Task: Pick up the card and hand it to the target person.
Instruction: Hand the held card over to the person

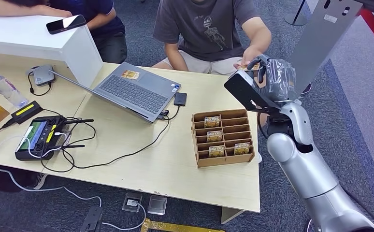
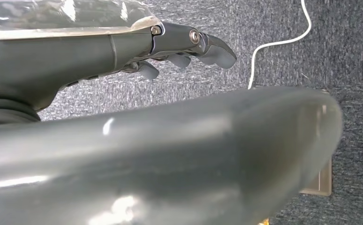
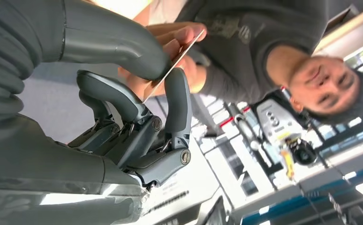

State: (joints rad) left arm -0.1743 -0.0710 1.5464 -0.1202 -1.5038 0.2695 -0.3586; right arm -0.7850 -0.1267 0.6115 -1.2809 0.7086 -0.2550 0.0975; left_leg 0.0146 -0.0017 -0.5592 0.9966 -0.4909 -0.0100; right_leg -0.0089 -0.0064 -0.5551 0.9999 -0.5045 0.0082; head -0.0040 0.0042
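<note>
My right hand [image 1: 273, 77] is raised beyond the table's far right corner, in front of a seated person in a grey shirt [image 1: 209, 24]. It pinches a thin card [image 3: 172, 68] between the thumb [image 3: 123, 44] and a dark finger [image 3: 177, 96]. The person's hand [image 3: 177, 37] grips the card's far end; in the head view that hand [image 1: 247, 57] meets mine, with the card [image 1: 249, 66] a small orange patch between them. My left hand [image 2: 189, 44] hangs over grey carpet, fingers loosely extended and holding nothing.
A wooden card rack [image 1: 222, 137] with several cards stands on the table [image 1: 175, 169] near my right arm. An open laptop [image 1: 134, 89], a handheld controller [image 1: 40, 137] with cables, a bottle [image 1: 4, 89] and a white box [image 1: 40, 41] lie to the left. A grey panel [image 1: 323, 34] stands behind my hand.
</note>
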